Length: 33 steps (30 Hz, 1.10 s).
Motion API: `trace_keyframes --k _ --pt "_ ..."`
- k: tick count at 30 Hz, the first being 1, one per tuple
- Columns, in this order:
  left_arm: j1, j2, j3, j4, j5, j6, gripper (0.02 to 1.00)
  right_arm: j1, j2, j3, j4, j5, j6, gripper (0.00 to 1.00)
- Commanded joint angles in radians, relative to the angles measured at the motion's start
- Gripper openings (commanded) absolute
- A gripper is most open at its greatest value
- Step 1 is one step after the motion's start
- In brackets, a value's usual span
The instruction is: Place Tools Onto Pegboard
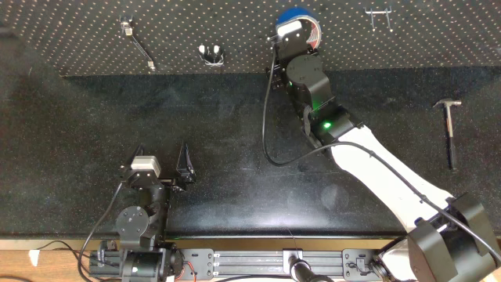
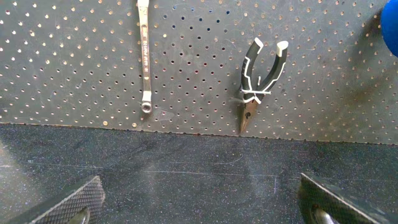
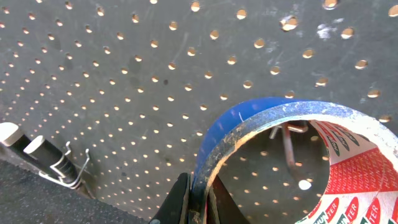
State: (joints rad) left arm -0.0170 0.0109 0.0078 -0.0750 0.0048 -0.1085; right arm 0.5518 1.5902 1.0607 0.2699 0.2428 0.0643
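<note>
Blue tape roll [image 3: 249, 118] pinched by right gripper [image 3: 196, 200] at pegboard [image 3: 124, 93]; left gripper [image 2: 199, 208] splayed.

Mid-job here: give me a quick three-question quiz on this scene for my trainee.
1. True or false: the hammer already hangs on the pegboard.
2. What does the right end effector grip? A) wrench B) roll of tape C) pliers
3. Fill in: the left end effector is ___ (open/shut).

Key: 1. False, it lies on the table. 2. B. 3. open.
</note>
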Motion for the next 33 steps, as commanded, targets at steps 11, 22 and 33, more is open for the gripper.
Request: trace_keyframes --k 11,22,33 --pt "-0.002 -0.008 -0.002 -0.006 0.008 0.01 0.996 -0.016 0.1 0.011 0.117 -0.061 -0.021 0.395" --pt "-0.002 -0.008 -0.002 -0.006 0.008 0.01 0.996 -0.521 -0.209 -0.026 -1.226 -0.078 0.01 0.947" --pt "-0.002 -0.008 -0.002 -0.006 0.008 0.01 0.996 -1.093 0.113 -0.026 -0.991 -0.237 -0.394 0.974"
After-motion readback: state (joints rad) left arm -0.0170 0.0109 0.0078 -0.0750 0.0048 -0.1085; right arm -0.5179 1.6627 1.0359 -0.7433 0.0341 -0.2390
